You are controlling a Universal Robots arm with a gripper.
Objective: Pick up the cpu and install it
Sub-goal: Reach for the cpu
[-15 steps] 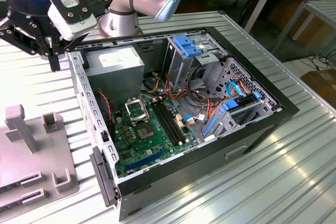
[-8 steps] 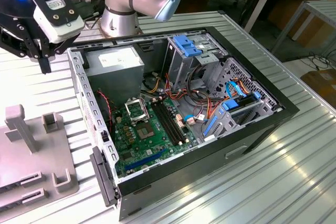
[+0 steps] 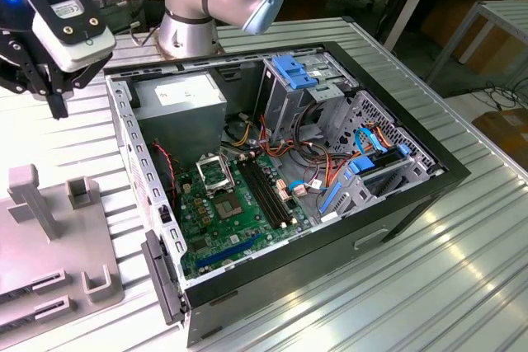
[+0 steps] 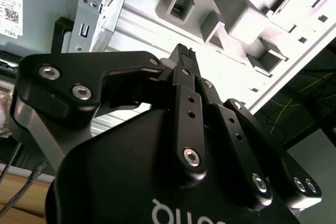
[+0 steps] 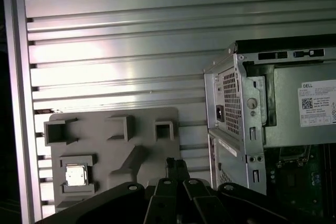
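1. The cpu (image 5: 76,174) sits flat, silvery face up, in a square pocket of the grey fixture plate (image 5: 137,129). That's the pocket next to the empty corner one, on the side away from the computer case (image 5: 236,108). Nothing's touching it.
2. The gripper (image 5: 176,166) is up in the air and well apart from the cpu. In both wrist views the two fingertips look pressed together, with nothing between them, so it's closed and empty.
3. In the exterior view the gripper (image 3: 58,103) hangs at about 10 o'clock from the middle of the case, just outside the case wall. The fixture plate lies flat on the ribbed aluminium table (image 3: 412,286) at roughly 8 o'clock.
4. The case lies on its side with the panel off. The black CPU socket (image 3: 213,172) with its metal frame is near the middle of the case, on the green motherboard (image 3: 219,228).
5. Around the socket:
   - The power supply (image 3: 181,98) is at about 11 o'clock.
   - The RAM slots (image 3: 268,195) run just beside it at 3 to 4 o'clock.
   - The blue drive caddy (image 3: 293,72) is at about 1 o'clock.
6. The arm's base (image 3: 186,26) stands at 12 o'clock, behind the case.
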